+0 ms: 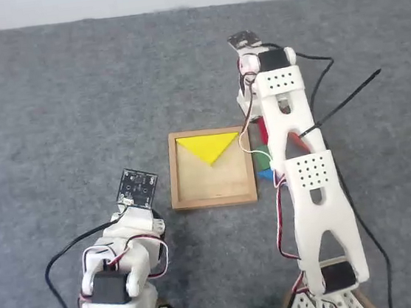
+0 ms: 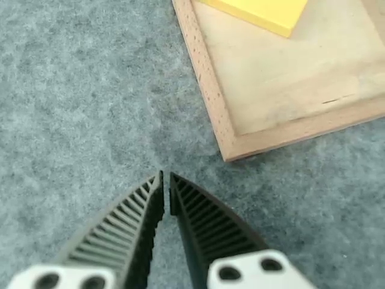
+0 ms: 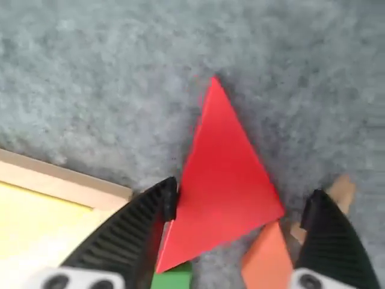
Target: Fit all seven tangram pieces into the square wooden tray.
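The square wooden tray lies mid-table with a yellow triangle in its far part. Just right of the tray, partly under the right arm, lie red, green, blue and orange pieces. My right gripper is open, its fingers on either side of the red triangle, with the orange piece and green piece close by. My left gripper is shut and empty over the carpet, a little off the tray's near left corner.
Grey carpet covers the table. A tan piece peeks out beside one right finger. The tray's corner and the yellow triangle lie beside the other finger. Open carpet stretches left of and beyond the tray.
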You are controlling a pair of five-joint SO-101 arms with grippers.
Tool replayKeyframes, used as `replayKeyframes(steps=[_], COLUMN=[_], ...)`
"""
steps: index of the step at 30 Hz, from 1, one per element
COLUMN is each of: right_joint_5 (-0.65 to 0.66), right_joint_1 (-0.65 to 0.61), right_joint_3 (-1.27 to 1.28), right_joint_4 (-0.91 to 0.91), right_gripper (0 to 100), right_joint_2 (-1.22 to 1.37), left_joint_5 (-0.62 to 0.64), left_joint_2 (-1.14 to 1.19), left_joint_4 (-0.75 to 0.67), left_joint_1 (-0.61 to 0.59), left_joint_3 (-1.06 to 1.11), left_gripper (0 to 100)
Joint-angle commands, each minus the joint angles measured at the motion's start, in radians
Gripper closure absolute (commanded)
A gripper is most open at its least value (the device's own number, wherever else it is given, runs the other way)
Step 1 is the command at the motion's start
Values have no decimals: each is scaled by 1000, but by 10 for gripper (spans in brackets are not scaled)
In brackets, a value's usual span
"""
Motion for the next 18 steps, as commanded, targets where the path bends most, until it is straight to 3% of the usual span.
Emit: replayKeyframes(steps=[1,7,13,18], right_joint_5=[15,9,-68,-74], right_joint_1=[15,-2,4,5], right_joint_3=[-6,-8,-9,-17], right_joint_4=[41,42,42,42], right_gripper=[663,681,874,865], right_joint_2=[5,33,33,33], left_joint_5=[-3,-3,-3,-3], left_joint_2=[-18,-18,-18,-18], left_joint_4=[3,3,3,3], left_joint_1=[-5,-5,-5,-5], left_joint_3=[-10,-10,-10,-10], left_gripper=[981,981,981,981])
